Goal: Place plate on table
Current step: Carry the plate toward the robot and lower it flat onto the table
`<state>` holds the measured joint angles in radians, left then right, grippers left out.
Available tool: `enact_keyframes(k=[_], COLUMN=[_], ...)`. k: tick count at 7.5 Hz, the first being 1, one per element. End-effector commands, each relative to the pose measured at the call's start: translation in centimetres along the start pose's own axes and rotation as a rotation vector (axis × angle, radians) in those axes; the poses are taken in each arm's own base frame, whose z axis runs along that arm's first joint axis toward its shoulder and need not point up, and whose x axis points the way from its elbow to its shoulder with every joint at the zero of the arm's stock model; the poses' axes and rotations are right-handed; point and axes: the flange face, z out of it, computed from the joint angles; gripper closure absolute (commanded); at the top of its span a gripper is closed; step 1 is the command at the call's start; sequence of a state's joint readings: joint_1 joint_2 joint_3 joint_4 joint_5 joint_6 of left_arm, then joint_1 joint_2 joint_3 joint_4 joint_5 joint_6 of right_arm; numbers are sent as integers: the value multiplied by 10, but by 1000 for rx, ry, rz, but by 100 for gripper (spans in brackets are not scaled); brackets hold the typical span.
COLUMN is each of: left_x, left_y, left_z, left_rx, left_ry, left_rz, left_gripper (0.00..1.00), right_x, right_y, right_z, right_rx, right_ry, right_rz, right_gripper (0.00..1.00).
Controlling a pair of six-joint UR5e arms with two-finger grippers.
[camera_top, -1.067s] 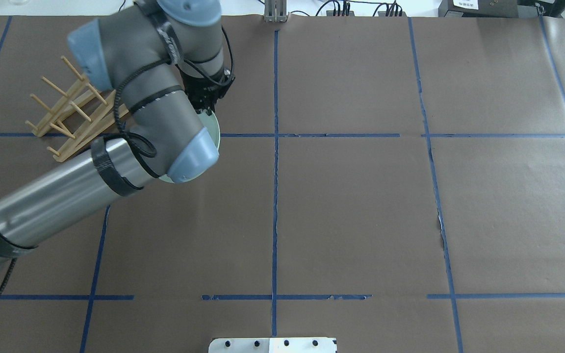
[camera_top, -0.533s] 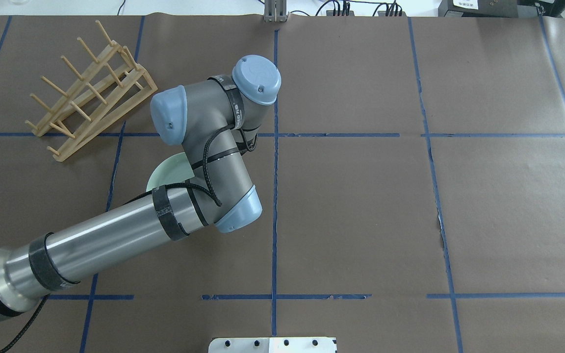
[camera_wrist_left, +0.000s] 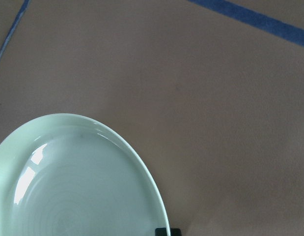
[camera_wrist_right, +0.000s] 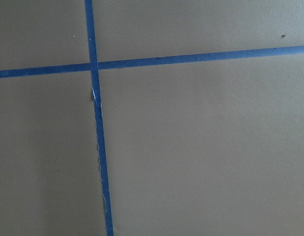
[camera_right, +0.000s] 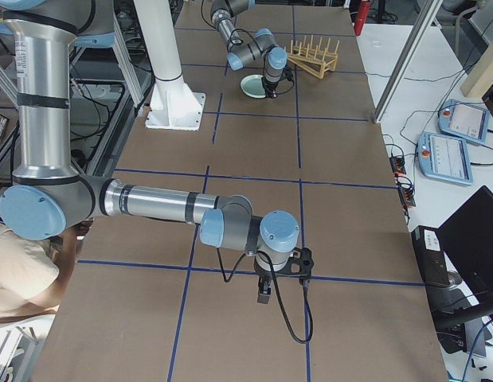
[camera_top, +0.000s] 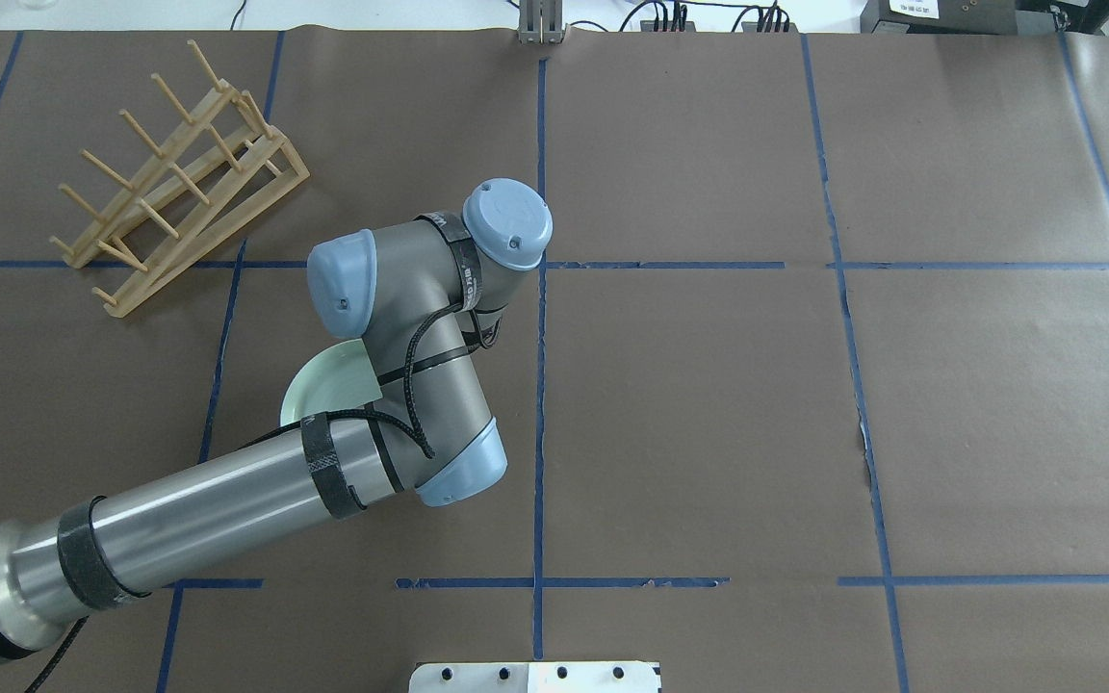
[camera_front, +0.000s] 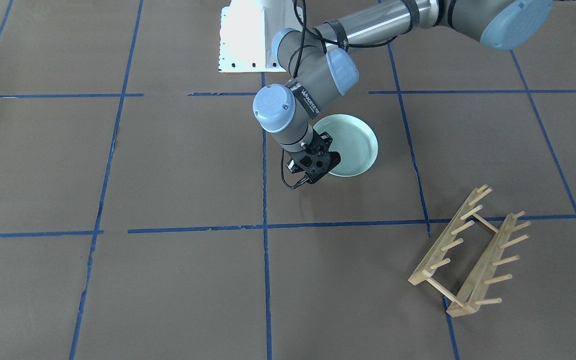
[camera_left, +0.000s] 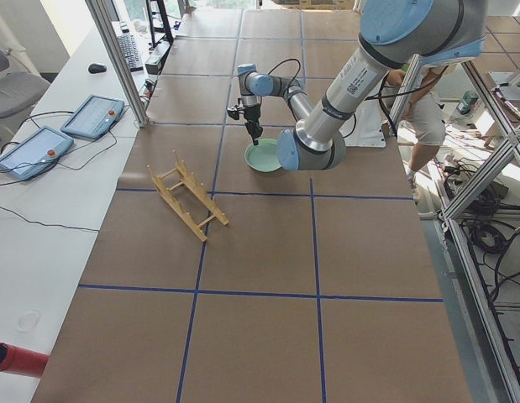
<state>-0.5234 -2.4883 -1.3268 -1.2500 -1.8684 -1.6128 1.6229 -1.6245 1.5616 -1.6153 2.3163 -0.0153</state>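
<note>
Though round, plate [camera_front: 354,141] level, hollow face upward.

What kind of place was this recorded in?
Most likely a robotics lab workcell: a table papered brown and gridded with blue tape, teach pendants on the side bench, an aluminium frame, and the left gripper holding a plate.

I see plate [camera_front: 353,142] pale mint green, faint concentric rings | counter [camera_front: 168,165] brown paper, blue tape squares | rack [camera_front: 485,265] light tan wood
</note>
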Motion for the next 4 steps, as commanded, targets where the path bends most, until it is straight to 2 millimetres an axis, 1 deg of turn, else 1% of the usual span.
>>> enact_keyframes(k=[1,2,3,4], left_x=[0,-4,-20,-47], left_y=[1,-3,-42,-78], left_z=[-2,-30,-79,-117], left_rx=[-2,7,32,72], left_ry=[34,83,164,222], left_rz=[10,10,-20,83], left_gripper=[1,0,0,0], right_x=[0,0,0,0], right_y=[0,0,0,0], right_z=[0,0,0,0], right_rx=[0,0,0,0], right_ry=[0,0,0,0], right_rz=[0,0,0,0], right_gripper=[0,0,0,0])
